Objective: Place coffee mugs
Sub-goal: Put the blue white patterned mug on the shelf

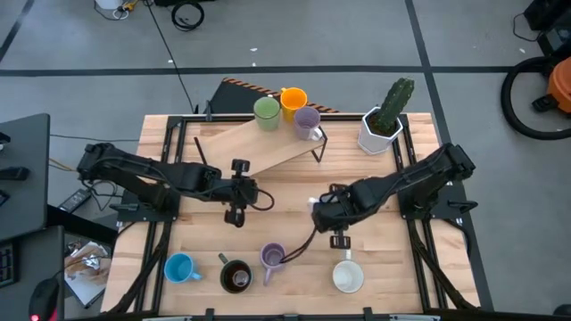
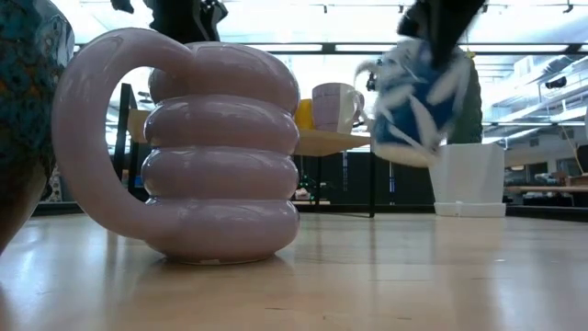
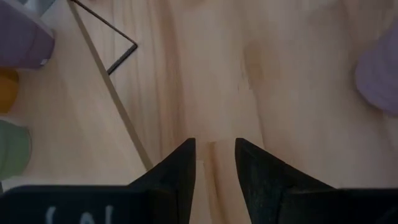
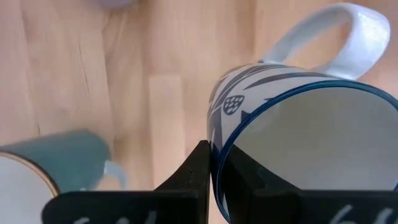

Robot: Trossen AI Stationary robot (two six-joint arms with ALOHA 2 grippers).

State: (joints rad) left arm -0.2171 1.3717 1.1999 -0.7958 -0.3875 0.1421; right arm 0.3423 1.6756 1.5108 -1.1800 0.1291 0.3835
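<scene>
— What's the room like?
— Grey floor around a pale wooden table, with a raised shelf at the back.
— The mug?
— The right gripper is clamped on the blue-patterned white mug, above mid-table.
— The left gripper?
— Fingers apart, holding nothing.

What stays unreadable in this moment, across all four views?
- High view: the mug held by the right gripper is hidden beneath it.
- Low view: the lilac ribbed mug blocks most of the shelf.
- Right wrist view: the white-and-blue mug has part of its rim cut off.
</scene>
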